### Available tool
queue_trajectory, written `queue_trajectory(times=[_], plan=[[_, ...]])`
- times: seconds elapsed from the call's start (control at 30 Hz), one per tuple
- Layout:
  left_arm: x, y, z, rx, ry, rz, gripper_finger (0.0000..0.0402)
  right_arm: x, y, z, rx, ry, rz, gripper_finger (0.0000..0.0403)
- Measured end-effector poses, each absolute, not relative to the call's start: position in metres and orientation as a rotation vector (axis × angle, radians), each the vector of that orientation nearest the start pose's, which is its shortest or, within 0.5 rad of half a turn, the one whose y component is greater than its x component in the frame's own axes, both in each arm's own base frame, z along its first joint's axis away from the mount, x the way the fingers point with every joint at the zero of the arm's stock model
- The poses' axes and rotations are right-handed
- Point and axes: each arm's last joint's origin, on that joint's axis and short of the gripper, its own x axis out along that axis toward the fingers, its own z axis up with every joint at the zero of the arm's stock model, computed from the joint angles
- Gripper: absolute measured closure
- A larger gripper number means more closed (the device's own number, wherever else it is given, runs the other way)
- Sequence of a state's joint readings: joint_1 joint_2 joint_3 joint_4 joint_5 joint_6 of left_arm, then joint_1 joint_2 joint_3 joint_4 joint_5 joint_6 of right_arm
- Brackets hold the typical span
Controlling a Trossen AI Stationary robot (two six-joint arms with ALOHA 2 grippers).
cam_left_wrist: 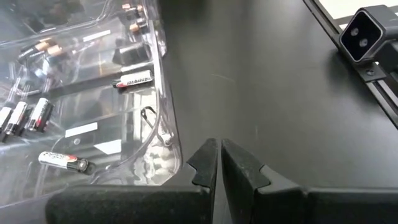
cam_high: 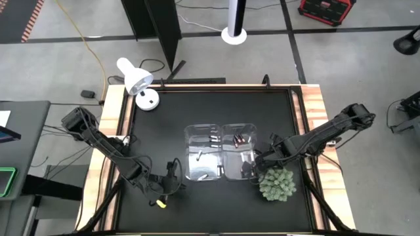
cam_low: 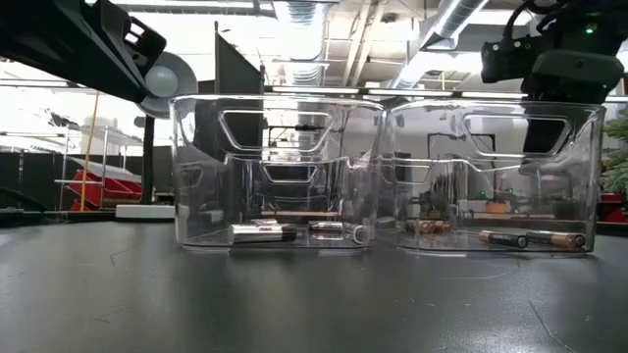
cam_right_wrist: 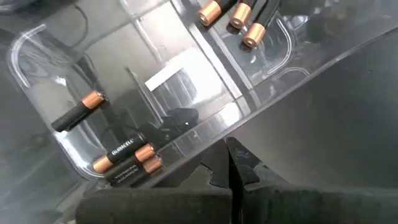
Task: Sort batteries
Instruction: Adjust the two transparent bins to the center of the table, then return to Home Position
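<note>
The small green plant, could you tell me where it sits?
In the high view, the small green plant sits at the table's front right, beside the right bin, under the right gripper.

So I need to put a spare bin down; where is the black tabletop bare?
Bare: the black tabletop between the white desk lamp and the two clear plastic bins. Crowded: around the bins, with the left gripper, right gripper and green plant close by.

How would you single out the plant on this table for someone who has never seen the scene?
Start at the two clear bins side by side mid-table on the black table. Beside the right-hand bin's near corner, by the right gripper, sits the plant. It is the only green, bushy, rounded thing there.
</note>
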State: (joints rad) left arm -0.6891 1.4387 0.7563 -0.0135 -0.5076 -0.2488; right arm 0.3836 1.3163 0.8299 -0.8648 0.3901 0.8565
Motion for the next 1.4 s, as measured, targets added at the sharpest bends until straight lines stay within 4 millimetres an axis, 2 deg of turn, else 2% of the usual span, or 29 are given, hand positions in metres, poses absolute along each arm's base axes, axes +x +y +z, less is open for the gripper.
queue_trajectory(times=[0.2,0.5,0.73,0.97,1.2,1.4], plan=[[0.228,-0.170,0.198,0.148,0.589,-0.099,0.0381,0.213,0.074,0.203,0.257,1.093,-0.504,0.0403],[0.227,-0.172,0.197,0.142,0.598,-0.101,0.0381,0.228,0.075,0.185,0.242,1.124,-0.518,0.0403],[0.226,-0.171,0.195,0.138,0.614,-0.093,0.0381,0.233,0.074,0.186,0.241,1.095,-0.493,0.0403],[0.225,-0.170,0.197,0.139,0.606,-0.083,0.0381,0.229,0.074,0.188,0.227,1.108,-0.496,0.0403],[0.212,-0.165,0.229,0.145,0.489,-0.090,0.0381,0.213,0.083,0.210,0.180,1.016,-0.438,0.0403],[0.190,-0.147,0.261,0.189,0.406,-0.065,0.0381,0.187,0.095,0.239,0.002,0.857,-0.337,0.0403]])
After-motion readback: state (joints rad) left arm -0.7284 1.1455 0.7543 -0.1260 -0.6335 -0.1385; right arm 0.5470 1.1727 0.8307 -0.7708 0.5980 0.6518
